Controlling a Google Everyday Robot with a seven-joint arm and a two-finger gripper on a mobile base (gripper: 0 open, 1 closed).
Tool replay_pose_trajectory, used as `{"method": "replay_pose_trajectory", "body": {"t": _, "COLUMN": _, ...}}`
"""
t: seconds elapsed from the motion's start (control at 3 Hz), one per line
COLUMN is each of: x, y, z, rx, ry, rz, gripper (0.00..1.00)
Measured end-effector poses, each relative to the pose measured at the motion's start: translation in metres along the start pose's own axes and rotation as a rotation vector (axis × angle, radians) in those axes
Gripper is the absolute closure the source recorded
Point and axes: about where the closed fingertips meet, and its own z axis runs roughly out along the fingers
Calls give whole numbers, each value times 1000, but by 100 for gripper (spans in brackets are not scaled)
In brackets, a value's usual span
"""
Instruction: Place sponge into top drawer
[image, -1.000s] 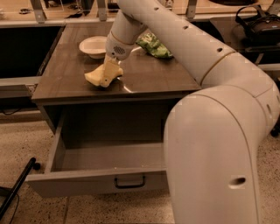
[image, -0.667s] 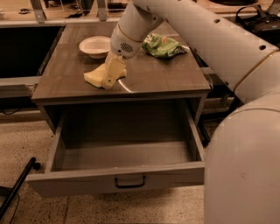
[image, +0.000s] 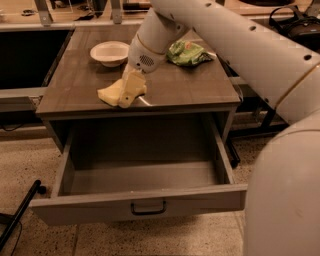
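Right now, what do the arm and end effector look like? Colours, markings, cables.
The arm: glossy white rounded tubular shells, small dark holes in a row along the upper link, thin tan ring at a joint seam, dotted grille patch on the wrist housing. No loose cables visible. The end effector: pale cream-yellow, tapered, closed on the pale yellow foam sponge just above the brown wooden tabletop.

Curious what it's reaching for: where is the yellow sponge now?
The sponge is just over the cabinet top near its front edge, in front of the white bowl, above the open top drawer, held in the gripper.
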Motion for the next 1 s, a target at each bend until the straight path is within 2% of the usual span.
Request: {"method": "replay_pose_trajectory", "body": {"t": 1.0, "x": 42, "y": 93, "z": 23, "rx": 3, "ry": 30, "rz": 137, "gripper": 100}}
